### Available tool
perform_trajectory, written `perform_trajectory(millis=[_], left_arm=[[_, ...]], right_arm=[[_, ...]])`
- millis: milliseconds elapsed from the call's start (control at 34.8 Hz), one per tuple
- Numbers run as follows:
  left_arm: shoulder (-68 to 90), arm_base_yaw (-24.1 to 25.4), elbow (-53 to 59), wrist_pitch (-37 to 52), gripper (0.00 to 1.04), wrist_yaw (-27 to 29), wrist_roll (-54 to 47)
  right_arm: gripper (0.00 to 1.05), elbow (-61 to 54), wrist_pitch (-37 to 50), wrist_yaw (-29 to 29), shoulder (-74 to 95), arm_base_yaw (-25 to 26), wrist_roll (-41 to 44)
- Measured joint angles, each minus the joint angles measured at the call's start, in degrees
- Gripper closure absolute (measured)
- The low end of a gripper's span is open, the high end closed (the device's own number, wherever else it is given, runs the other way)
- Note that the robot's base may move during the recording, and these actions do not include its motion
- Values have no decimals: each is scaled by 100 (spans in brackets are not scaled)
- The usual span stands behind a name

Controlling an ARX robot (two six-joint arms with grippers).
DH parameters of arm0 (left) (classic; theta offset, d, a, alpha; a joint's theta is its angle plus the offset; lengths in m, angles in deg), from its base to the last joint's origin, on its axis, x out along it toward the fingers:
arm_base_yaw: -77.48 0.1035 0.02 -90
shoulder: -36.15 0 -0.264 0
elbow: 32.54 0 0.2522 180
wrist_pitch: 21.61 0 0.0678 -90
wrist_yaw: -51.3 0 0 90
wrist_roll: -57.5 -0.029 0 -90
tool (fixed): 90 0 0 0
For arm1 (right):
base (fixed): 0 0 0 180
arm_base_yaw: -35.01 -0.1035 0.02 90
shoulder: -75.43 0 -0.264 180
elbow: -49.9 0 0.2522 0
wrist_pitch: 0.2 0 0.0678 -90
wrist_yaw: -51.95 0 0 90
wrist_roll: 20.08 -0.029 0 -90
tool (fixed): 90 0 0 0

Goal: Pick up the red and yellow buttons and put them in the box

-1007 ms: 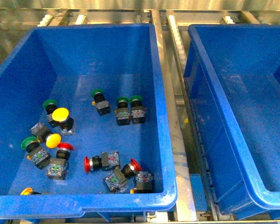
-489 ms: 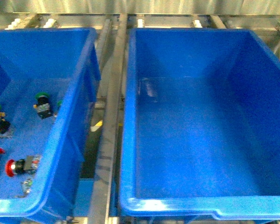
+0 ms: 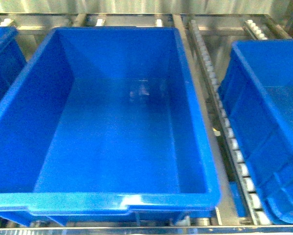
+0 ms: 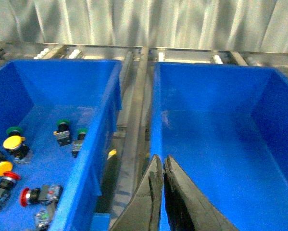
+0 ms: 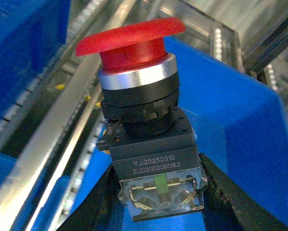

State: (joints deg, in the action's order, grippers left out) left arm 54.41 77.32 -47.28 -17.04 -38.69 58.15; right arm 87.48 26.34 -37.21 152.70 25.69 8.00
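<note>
My right gripper is shut on a red button, held upright by its grey contact block, red cap up, above a blue box rim. The front view shows an empty deep blue box filling the middle; neither gripper shows there. My left gripper is shut and empty, over the left rim of an empty blue box. The left wrist view shows another blue tote beside it with loose buttons: two yellow, two red and several green.
Metal roller rails run between the totes, and a third blue tote stands at the right in the front view. A corrugated metal wall stands behind the totes. A narrow gap with a rail separates the two totes in the left wrist view.
The front view has swung from the tote holding the buttons to the empty box, which now fills the middle; the button tote is only a sliver at the left edge.
</note>
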Motion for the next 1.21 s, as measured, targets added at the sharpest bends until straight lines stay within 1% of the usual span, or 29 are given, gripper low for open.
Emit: perform_trajectory(millis=[115,201,230,345,489,518,546,575,661,863,949,1035,1064,1122,1150,1208], left_arm=[[-61,4,0,-22,80,-33,-9],[-66,4,-2,-24,69,-26,-11],[-63,2,-2,-24,62,-26,-13],[-66,2,-2,-26,39,-13,-15],[-66,2,-2,-26,9,-2,-15],[-66,2,-2,-28,6,-2,-33],[-74,2,-2,-44,9,-2,-37],[-125,2,-2,-111,16,-2,-37],[-234,2,-2,-229,27,-4,-39],[-527,2,-2,-522,57,-2,-37],[-616,2,-2,-614,68,-2,-39],[-730,2,-2,-728,82,-2,-37],[-782,2,-2,-778,89,-2,-37],[-1003,2,-9,-1023,100,-2,-37],[-1316,2,-9,-1488,102,-7,-39],[-1558,2,-9,-1753,102,-7,-39]], right_arm=[[71,-7,173,20,2,-44,-46],[71,-11,223,-26,33,-46,-76],[71,-11,254,-24,50,-76,-96],[71,-11,278,48,116,-238,-127],[71,0,278,46,177,-267,-131],[71,7,275,50,184,-273,-131],[71,13,273,55,188,-280,-131],[71,22,273,68,190,-293,-131],[71,35,271,70,199,-308,-129],[71,72,271,63,243,-350,-131],[71,74,271,61,258,-380,-133],[71,74,271,52,286,-409,-136],[71,74,271,39,295,-417,-136],[71,74,271,35,306,-420,-138],[71,74,271,26,313,-420,-138],[71,76,271,17,321,-420,-142]])
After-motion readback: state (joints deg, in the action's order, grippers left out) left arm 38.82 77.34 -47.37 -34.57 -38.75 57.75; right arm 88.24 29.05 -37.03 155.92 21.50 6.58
